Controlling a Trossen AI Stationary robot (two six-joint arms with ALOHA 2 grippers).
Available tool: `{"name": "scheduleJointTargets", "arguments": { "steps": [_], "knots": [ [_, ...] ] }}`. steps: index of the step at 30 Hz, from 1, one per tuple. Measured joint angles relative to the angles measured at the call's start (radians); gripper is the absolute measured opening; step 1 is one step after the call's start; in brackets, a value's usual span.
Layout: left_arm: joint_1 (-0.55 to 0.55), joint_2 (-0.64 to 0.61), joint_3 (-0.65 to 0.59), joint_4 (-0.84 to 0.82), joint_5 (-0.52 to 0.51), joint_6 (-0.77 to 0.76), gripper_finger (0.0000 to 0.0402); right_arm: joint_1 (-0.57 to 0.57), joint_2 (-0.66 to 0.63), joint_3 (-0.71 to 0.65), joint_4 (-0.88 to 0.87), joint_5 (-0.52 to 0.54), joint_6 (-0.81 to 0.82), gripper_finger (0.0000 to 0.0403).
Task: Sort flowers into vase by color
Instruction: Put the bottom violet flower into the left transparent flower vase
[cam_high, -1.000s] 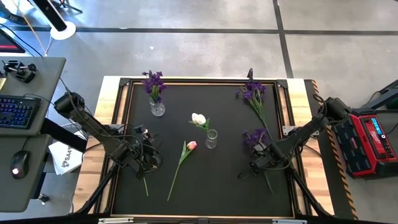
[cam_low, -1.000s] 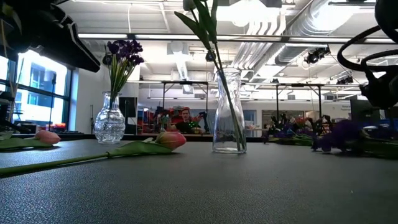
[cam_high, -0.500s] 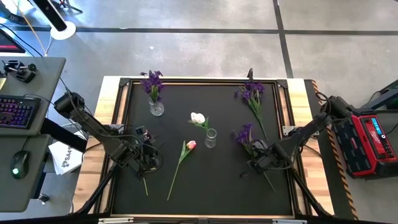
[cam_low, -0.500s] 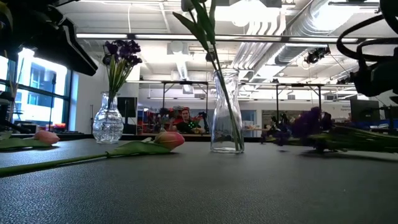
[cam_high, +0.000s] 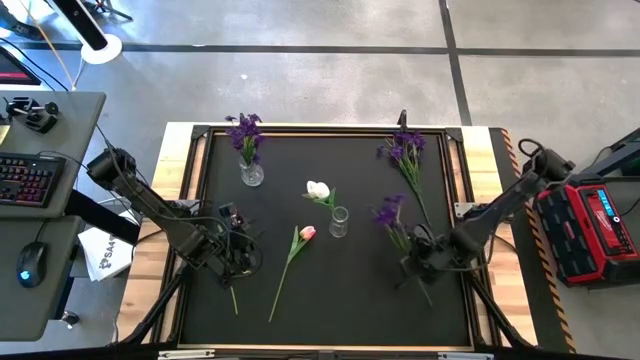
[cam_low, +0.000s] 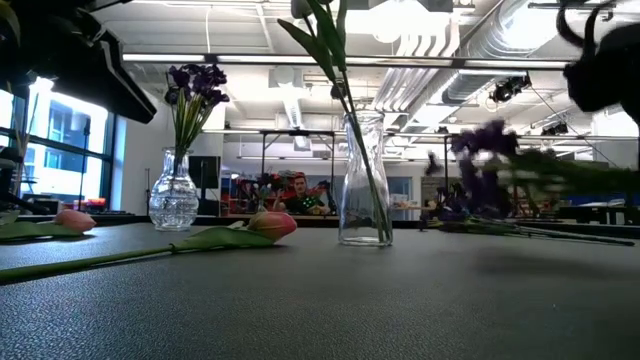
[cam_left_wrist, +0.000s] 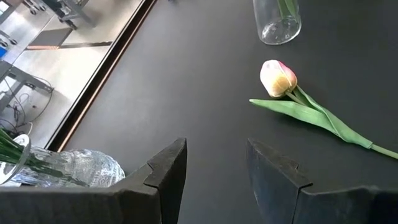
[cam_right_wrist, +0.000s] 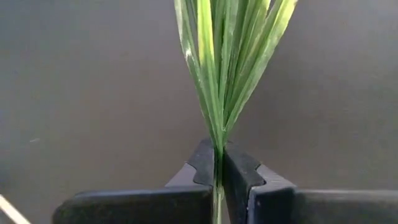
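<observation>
Black table mat (cam_high: 350, 290) in a workshop, right gripper (cam_high: 418, 262) clenched on a purple flower (cam_high: 389, 214) by its green stem, lifted off the mat near the narrow vase (cam_high: 340, 223), left gripper (cam_left_wrist: 214, 163) released and empty, low beside the pink tulip (cam_high: 307, 233).

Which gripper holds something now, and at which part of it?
The right gripper holds a purple flower by its green stem, below the leaves. The left gripper is open and holds nothing.

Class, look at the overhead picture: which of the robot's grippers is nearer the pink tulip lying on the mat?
Left. The left gripper hovers just beside the pink tulip; the right gripper, clamping a purple flower, is farther off, beyond the slim vase.
</observation>
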Motion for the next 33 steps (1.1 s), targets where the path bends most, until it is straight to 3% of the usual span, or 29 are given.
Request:
{"name": "scheduleJointTargets", "arguments": {
  "steps": [5, 9, 14, 18, 27, 33],
  "knots": [
    [0.000, -0.003, 0.000, 0.023, 0.004, 0.014, 0.0154, 0.028, -0.006, 0.121, -0.080, 0.129, -0.084, 0.0000],
    [0.000, -0.018, 0.000, 0.120, 0.025, 0.129, 0.0154, 0.043, -0.006, 0.223, -0.108, 0.250, -0.224, 0.0000],
    [-0.001, -0.050, 0.000, 0.257, 0.026, 0.328, 0.0154, 0.048, -0.006, 0.312, -0.051, 0.415, -0.515, 0.0000],
    [-0.001, -0.082, 0.000, 0.381, 0.026, 0.485, 0.0154, 0.041, -0.006, 0.316, 0.169, 0.476, -0.860, 0.0000],
    [0.016, -0.131, 0.000, 0.642, 0.035, 0.800, 0.0154, 0.003, 0.059, 0.283, 0.726, 0.473, -1.540, 0.0000],
    [0.111, -0.111, 0.000, 0.832, 0.260, 0.996, 0.0154, -0.058, 0.137, 0.283, 1.019, 0.296, -1.793, 0.0000]
  ]
}}
